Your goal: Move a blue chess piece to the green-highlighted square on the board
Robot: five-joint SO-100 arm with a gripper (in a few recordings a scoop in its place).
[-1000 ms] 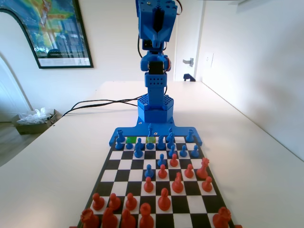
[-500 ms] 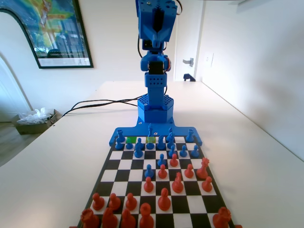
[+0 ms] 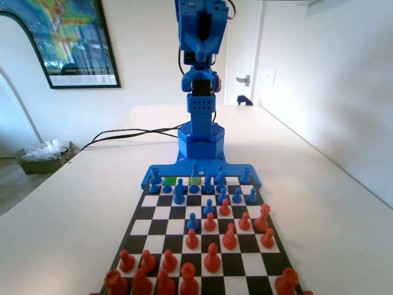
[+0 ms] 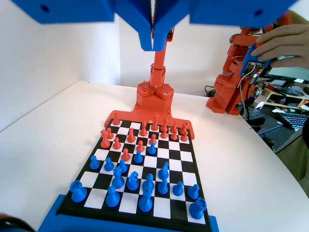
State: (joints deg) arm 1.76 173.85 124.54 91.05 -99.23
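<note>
While the pincer (image 4: 153,47) hangs high above the board (image 4: 171,154), its two jaws are pressed together with only a thin seam between them, and they hold nothing. In the wrist view the blue chess piece (image 4: 146,199) lies far below the jaw tips and almost straight under them, a touch to their left, in the row of the board closest to the arm's base. It stands upright with its long axis vertical and its thin point facing up toward the pincer. Shorter blue pawns crowd just beyond it. In the fixed view the same piece (image 3: 194,169) stands on the paler yellow-green square, directly in front of the arm's base. The green-highlighted square (image 3: 170,181) is in the same row, to the left in that view with one square between them, so it is no farther out from the pincer than the piece. As I judge it, the task has not begun. The coming move is mostly a straight drop, so the jaws must first spread and then come down around the slim top without knocking the pawns next to it. After that, a short sideways carry along the row should do.
</note>
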